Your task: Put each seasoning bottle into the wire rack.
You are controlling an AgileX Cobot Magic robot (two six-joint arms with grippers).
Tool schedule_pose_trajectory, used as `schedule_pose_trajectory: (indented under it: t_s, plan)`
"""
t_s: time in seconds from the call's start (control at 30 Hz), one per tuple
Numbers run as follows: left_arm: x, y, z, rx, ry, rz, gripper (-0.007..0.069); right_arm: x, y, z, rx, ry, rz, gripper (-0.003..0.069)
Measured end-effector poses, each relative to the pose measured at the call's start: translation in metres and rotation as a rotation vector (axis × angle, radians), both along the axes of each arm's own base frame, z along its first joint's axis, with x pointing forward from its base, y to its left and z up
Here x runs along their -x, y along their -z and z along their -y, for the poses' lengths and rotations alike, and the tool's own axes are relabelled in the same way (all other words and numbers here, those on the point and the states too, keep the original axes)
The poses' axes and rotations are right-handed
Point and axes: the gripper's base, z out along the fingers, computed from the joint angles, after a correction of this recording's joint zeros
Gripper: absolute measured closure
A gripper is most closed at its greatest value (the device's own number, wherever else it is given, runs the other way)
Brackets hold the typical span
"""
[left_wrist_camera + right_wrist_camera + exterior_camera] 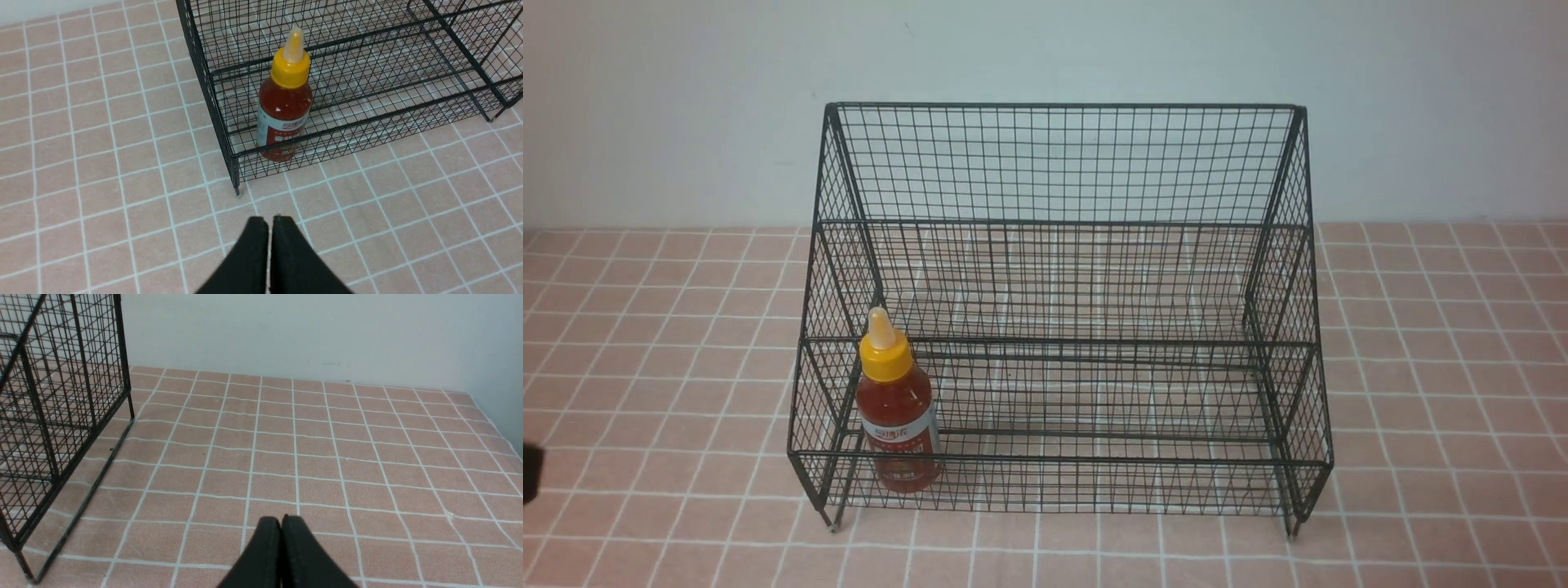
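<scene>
The seasoning bottle (896, 408) stands upright in the lowest tier of the black wire rack (1062, 163), at that tier's left end. It has red sauce, a yellow nozzle cap and a white-and-red label. The left wrist view shows the bottle (284, 102) inside the rack (367, 36). My left gripper (269, 219) is shut and empty, over the tiled table in front of the rack's left front leg. My right gripper (281, 518) is shut and empty over tiles to the right of the rack (61, 375). In the front view only a dark bit of the left arm (529, 474) shows.
The table top (1445, 367) is pink tile with white lines. A pale wall (1045, 49) stands right behind the rack. In the right wrist view a second wall (502, 375) closes the table's far right corner.
</scene>
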Motion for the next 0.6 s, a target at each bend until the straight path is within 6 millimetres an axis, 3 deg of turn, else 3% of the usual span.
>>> schedule_pose_trajectory:
  t_s: [0.43,0.6]
  plan:
    - [0.021,-0.003,-0.014,0.040,0.001,0.220,0.0631,0.000,0.000,0.000,0.000,0.000,0.000,0.0672]
    - [0.021,0.034,-0.016,0.043,-0.044,0.348,0.0631,0.000,0.000,0.000,0.000,0.000,0.000,0.0672]
